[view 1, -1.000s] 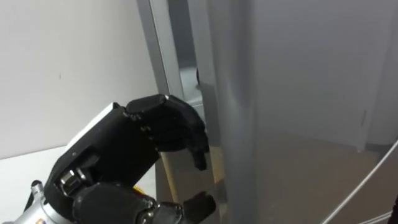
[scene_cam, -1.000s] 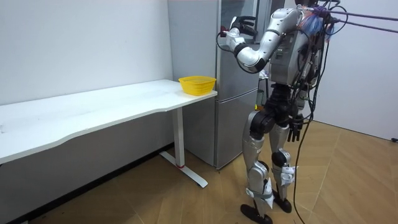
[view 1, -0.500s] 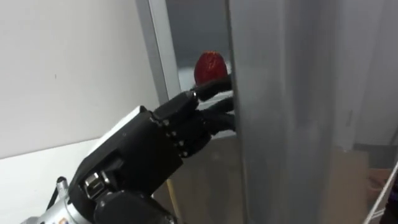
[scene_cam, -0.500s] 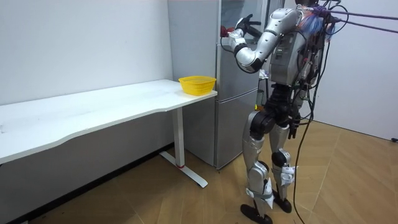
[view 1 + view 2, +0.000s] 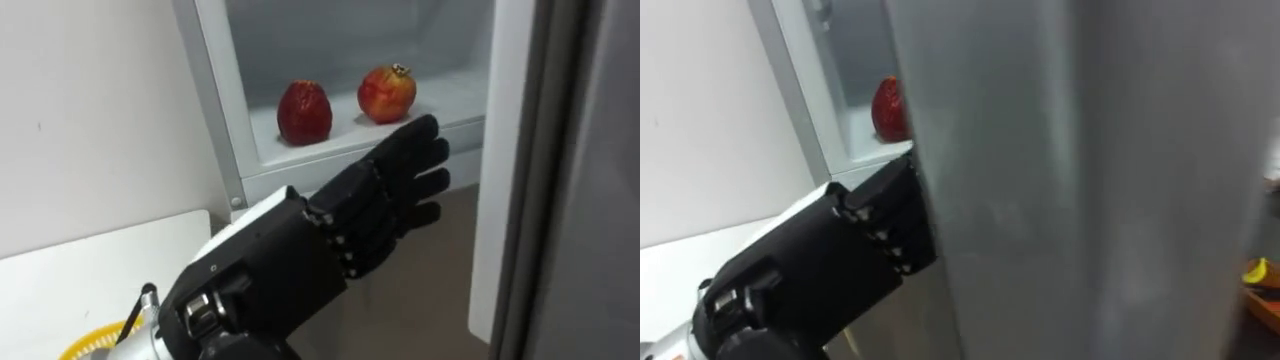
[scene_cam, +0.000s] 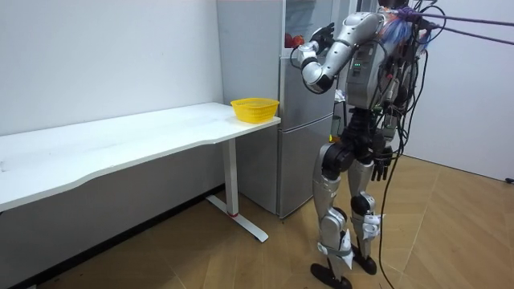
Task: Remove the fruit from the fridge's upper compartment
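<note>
The upper fridge compartment stands open. On its white shelf (image 5: pixel 455 98) sit two red fruits: a dark red one (image 5: pixel 304 112) on the left and a rounder red-yellow one (image 5: pixel 387 93) to its right. My left hand (image 5: pixel 365 205) reaches toward the shelf's front edge with fingers straight, just below and in front of the fruits, holding nothing. In the right eye view the door hides most of the compartment; the dark red fruit (image 5: pixel 888 110) and my left hand (image 5: pixel 865 250) show beside it. My right hand (image 6: pixel 380 167) hangs open at my side.
The grey fridge door (image 5: pixel 570 190) stands swung out close on my right. A white table (image 6: pixel 120 140) runs along the wall to the fridge's left, with a yellow basket (image 6: pixel 254 108) at the end nearest the fridge. I stand upright on wooden floor in front of the fridge.
The fridge door has swung open and both fruits have come into sight. My left hand's fingers, curled at the door's edge a second ago, have straightened and reached toward the shelf.
</note>
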